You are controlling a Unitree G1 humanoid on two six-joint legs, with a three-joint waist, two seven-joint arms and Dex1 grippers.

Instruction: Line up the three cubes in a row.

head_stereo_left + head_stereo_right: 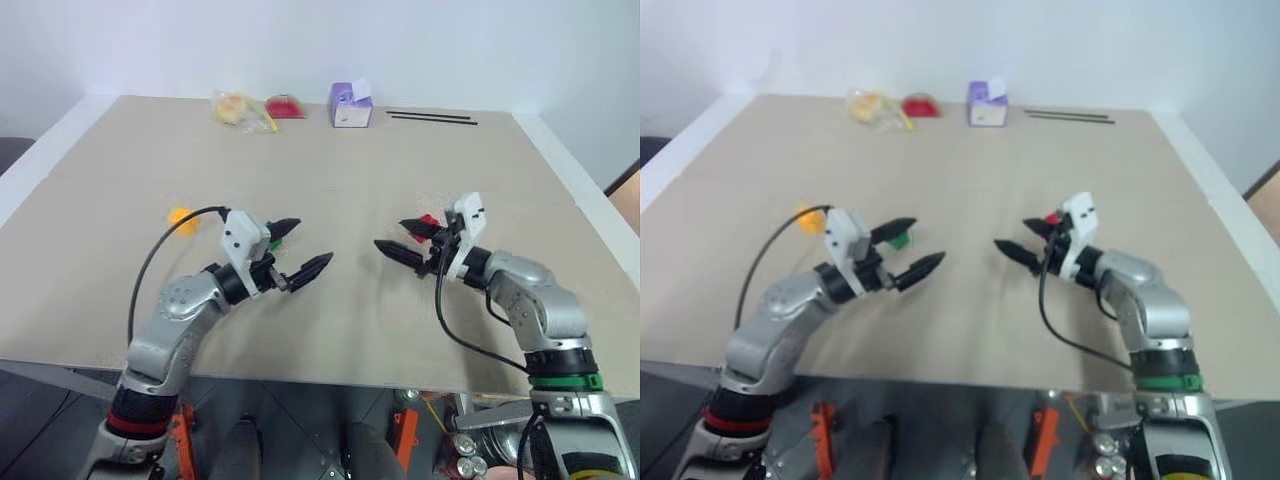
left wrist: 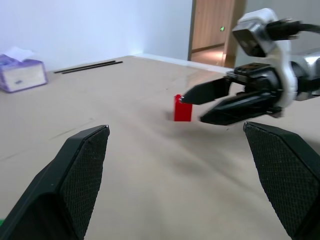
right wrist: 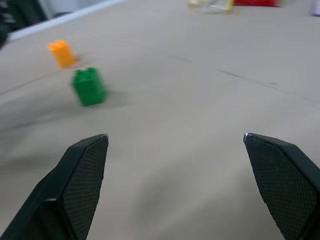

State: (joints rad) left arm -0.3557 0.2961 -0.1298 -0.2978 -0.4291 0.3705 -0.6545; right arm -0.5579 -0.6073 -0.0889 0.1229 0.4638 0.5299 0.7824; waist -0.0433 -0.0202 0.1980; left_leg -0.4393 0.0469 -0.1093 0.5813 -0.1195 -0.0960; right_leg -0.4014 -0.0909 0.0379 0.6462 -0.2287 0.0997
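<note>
Three studded cubes stand on the tan table (image 1: 330,170). The yellow-orange cube (image 1: 181,217) is at the left. The green cube (image 1: 899,240) sits just behind my left gripper's fingers and is partly hidden by them. Over on the right, the red cube (image 1: 429,219) stands close behind my right gripper's far finger. My left gripper (image 1: 314,242) hovers open above the table, empty, pointing right toward the other one. My right gripper (image 1: 388,234) is open and empty too, pointing left. In the right wrist view the green cube (image 3: 89,86) and the orange cube (image 3: 62,53) stand apart.
Along the table's far edge lie a purple-and-white box (image 1: 351,105), a yellowish bagged item (image 1: 236,108), a red item (image 1: 285,106) and two thin black sticks (image 1: 432,118). Bare table lies between the two grippers and toward the near edge.
</note>
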